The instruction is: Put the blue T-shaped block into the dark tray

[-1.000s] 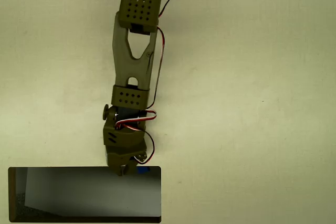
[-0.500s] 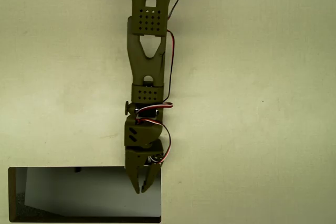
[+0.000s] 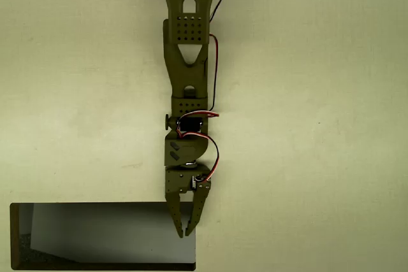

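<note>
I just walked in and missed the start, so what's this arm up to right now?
In the overhead view, an olive-green arm reaches down the pale table, its gripper poised over the right end of the dark tray. The fingers meet at the tips with a narrow gap higher up, and nothing can be seen between them. The task is to put a blue T-shaped block into that tray; whether that has happened cannot be told from here.

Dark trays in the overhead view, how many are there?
1. The dark shallow rectangular tray lies at the picture's bottom left, with the olive-green two-finger gripper above its right end. The arm is too narrow to hide another.
</note>
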Robot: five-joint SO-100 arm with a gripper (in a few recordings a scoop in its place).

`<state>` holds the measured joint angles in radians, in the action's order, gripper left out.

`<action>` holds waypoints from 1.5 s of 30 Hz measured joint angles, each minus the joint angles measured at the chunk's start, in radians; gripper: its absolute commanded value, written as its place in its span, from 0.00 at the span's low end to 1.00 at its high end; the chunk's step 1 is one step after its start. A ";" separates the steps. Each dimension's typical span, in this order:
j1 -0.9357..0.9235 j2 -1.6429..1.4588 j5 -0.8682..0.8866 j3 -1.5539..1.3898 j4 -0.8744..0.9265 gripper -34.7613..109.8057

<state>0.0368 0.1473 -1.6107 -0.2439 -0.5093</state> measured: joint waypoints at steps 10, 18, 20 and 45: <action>-0.011 0.002 0.002 -0.055 -0.118 0.24; -0.008 0.002 0.006 -0.055 -0.121 0.24; -0.008 0.002 0.006 -0.055 -0.121 0.24; -0.008 0.002 0.008 -0.055 -0.121 0.24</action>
<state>0.0291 0.1488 -1.6030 -0.2991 -0.6305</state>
